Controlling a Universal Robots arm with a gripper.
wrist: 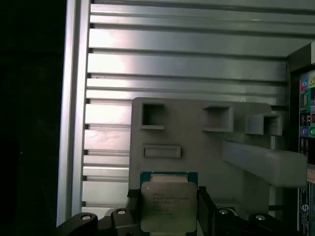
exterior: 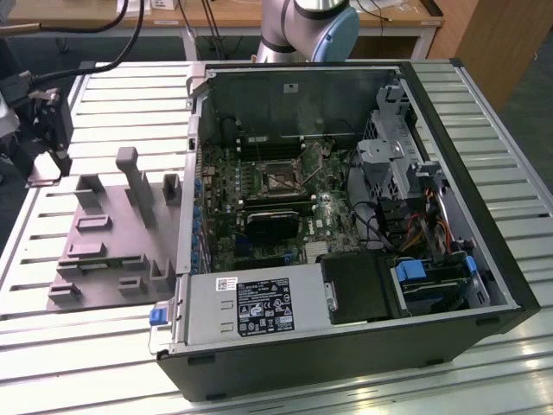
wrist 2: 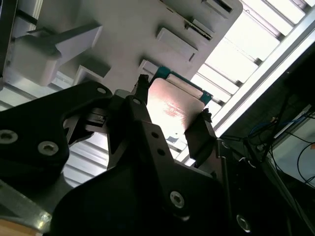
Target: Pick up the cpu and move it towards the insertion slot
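The gripper (wrist: 168, 196) is gripping the cpu (wrist: 169, 209) by two opposite edges, jaws closed to its width, over the grey fixture plate (wrist: 197, 142) on the bench. The square chip is showing its silver top flat; the first wrist view is cutting off one edge.

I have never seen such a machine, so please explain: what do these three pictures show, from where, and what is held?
This is one robot arm working beside an open black computer case on a ribbed metal table. The exterior view looks from outside; both wrist views come from cameras riding on the arm. There the gripper's two black fingers clamp a small square chip with a silver metal top, the cpu, over a grey plastic fixture plate. The insertion slot, a square metal-framed socket, lies inside the case.
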